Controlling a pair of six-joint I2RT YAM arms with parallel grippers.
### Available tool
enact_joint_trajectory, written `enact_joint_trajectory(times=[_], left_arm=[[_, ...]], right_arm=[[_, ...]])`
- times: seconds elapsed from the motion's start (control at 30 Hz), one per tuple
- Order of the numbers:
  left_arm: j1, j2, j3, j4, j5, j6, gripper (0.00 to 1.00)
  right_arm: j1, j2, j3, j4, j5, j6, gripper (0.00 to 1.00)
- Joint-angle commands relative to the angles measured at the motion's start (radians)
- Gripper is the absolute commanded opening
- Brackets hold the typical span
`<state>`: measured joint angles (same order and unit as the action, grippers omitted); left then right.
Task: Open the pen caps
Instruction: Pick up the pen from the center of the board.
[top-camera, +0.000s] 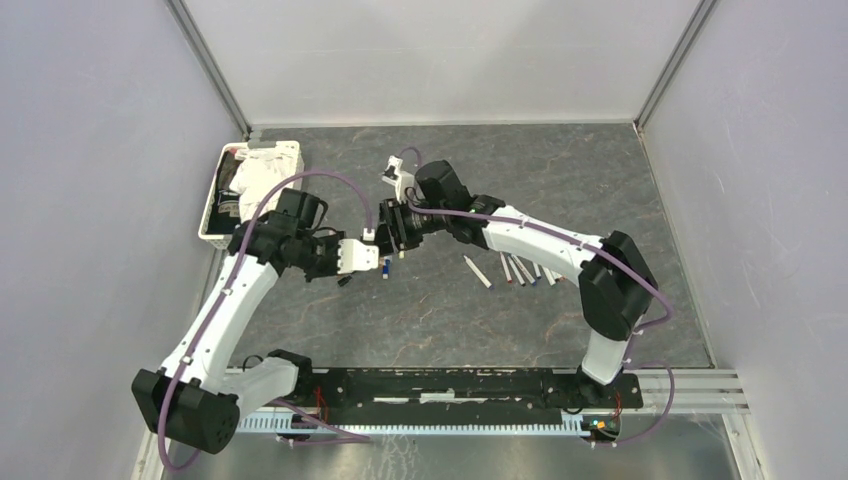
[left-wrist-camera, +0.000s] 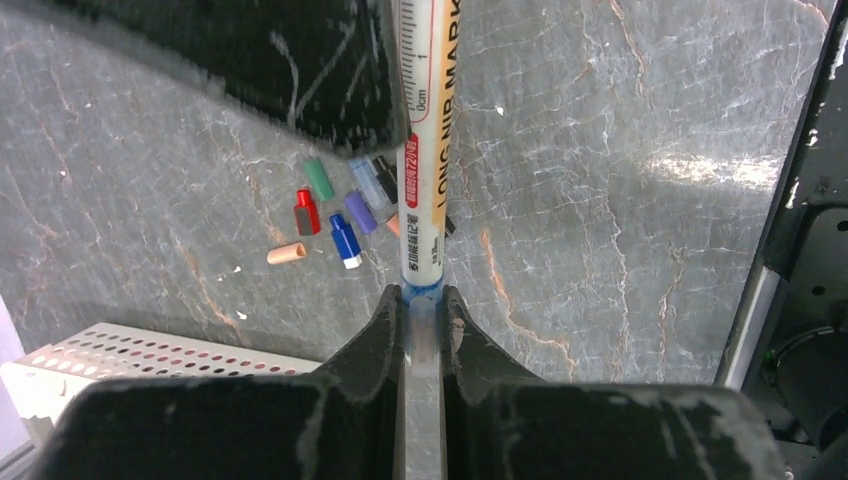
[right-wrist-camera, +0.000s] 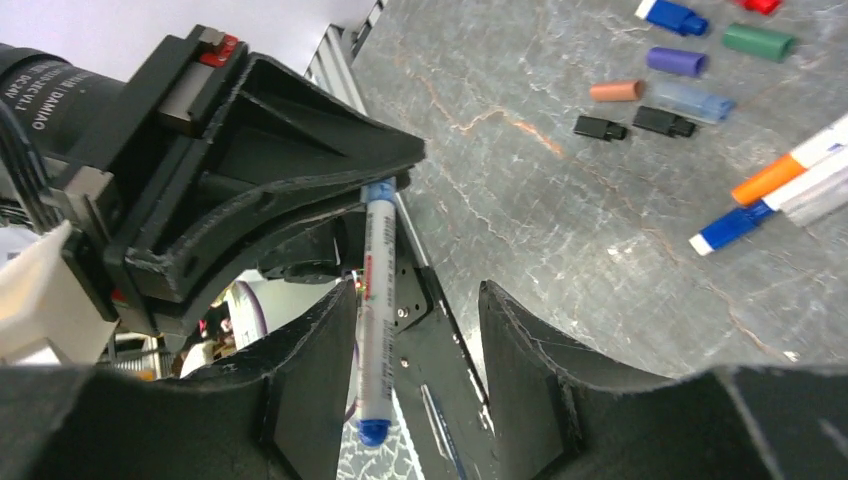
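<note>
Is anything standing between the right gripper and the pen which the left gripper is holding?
Nothing visible does. The pen, clamped at one blue end by the left gripper, passes between the fingers of the open right gripper, close beside one finger. Its free blue end is uncovered.

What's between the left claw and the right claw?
A white pen: left claw shut on its blue end, barrel passing between the fingers of the open right claw. Right wrist view shows it.

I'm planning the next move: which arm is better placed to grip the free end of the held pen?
Right. The right gripper, jaws open, straddles the pen near its free blue end; the left gripper is shut on the other end, holding it.
</note>
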<state>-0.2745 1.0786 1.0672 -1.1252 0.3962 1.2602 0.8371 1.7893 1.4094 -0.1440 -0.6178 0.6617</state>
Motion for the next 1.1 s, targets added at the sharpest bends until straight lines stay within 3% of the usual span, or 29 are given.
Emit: enact_joint_trajectory(times=[0.0,0.23,0.33,0.4,0.5,0.6,0.7,0.77,0.9,1.07], left_arm=[[-0.031,-0.016,-0.014,0.005,-0.054,0.074,0.02],[-0.062,-0.028,-0.015,0.028,-0.086,0.079,0.02],[-0.070,-0.033,-0.009,0.028,-0.084,0.087,0.02],[-0.073,-0.045,-0.012,0.029,-0.076,0.101,0.02],[-0.079,-0.059,-0.018,0.026,-0.063,0.110,0.04],[-0.084,-0.055,-0.014,0.007,-0.048,0.106,0.17],[-0.084,-0.044,-0.005,-0.019,-0.027,0.098,0.40],[-0.084,-0.044,-0.003,-0.021,-0.011,0.091,0.48],[-0.084,-0.051,-0.012,-0.001,0.001,0.088,0.49],[-0.083,-0.042,-0.014,-0.005,0.005,0.090,0.48]], right_arm=[[0.024,0.025,0.013,0.083,-0.103,0.029,0.54],[0.053,0.085,0.023,0.118,-0.145,0.057,0.52],[0.058,0.100,0.021,0.119,-0.152,0.057,0.47],[0.058,0.103,0.019,0.129,-0.158,0.060,0.39],[0.058,0.101,0.003,0.169,-0.156,0.075,0.17],[0.055,0.094,-0.013,0.188,-0.155,0.077,0.00],[0.046,0.074,-0.073,0.271,-0.175,0.114,0.00],[0.036,0.051,-0.131,0.342,-0.190,0.158,0.00],[0.023,0.018,-0.238,0.549,-0.241,0.275,0.00],[0.019,0.001,-0.278,0.637,-0.265,0.334,0.00]])
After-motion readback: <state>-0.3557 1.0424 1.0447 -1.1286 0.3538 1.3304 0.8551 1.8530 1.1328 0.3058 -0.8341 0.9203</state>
